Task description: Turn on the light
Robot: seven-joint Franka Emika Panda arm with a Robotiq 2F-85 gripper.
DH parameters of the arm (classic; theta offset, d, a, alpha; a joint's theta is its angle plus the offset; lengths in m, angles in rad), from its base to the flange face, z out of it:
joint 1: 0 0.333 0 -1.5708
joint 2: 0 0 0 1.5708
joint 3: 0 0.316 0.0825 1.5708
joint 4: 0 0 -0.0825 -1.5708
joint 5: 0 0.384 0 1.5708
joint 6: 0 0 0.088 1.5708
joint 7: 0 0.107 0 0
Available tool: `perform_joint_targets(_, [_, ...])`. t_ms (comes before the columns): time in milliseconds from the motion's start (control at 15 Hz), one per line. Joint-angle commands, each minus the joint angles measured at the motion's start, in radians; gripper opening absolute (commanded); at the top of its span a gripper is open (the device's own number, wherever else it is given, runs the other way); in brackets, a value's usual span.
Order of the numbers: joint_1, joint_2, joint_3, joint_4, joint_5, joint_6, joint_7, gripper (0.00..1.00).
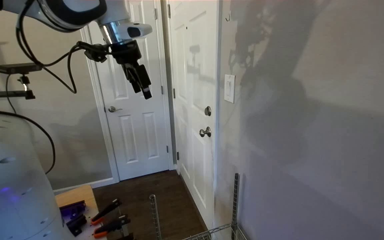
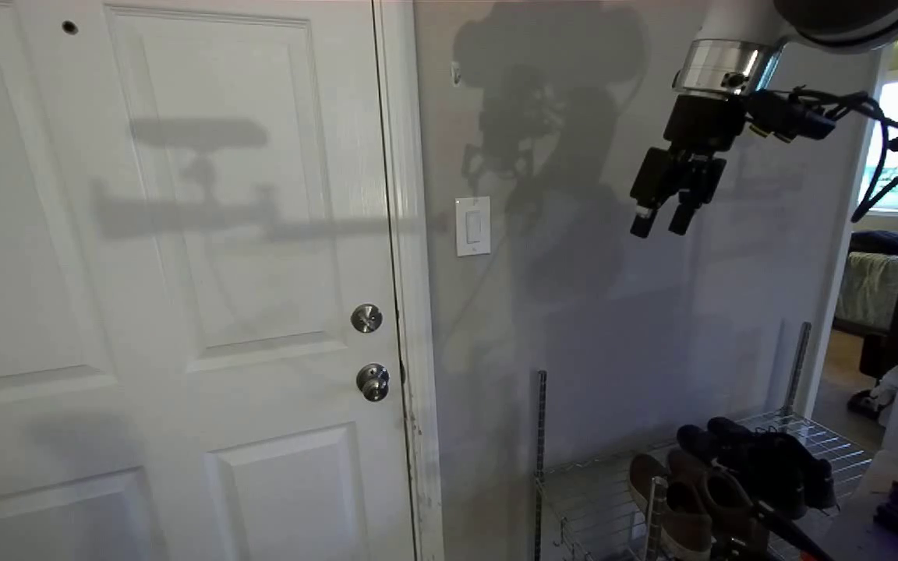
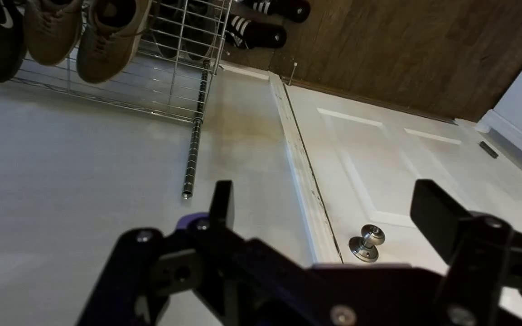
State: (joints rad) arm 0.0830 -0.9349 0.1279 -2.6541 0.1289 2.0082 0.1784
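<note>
- Black gripper, nearest: released, its fingers spread wide with nothing between them, pointing to about seven o'clock in an exterior view.
- Step in hand, by my judgement: the approach. The fingers hang well apart from the wall, so the press has not been made.
- White wall switch, the task's target, at nine o'clock from the gripper in an exterior view; it stands upright, touched by nothing. Its paddle is too small to tell which end is in.
- Next move: carry the fingers toward nine o'clock, tip them to face the wall, probably bring them together into one firm prod, then push the paddle.
- Farther over, at seven o'clock from the switch, a metal door knob on the white door, with a deadbolt at twelve above it. Neither is wanted; too low a path could clip the knob.
</note>
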Motion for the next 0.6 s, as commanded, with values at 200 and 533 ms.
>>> perform_joint_targets(200, [0.035,0.031,0.087,-0.03,-0.062,0.018,-0.041,1.0])
perform_joint_targets(533, [0.031,0.134,0.237,-0.096,-0.148,0.309,0.044,1.0])
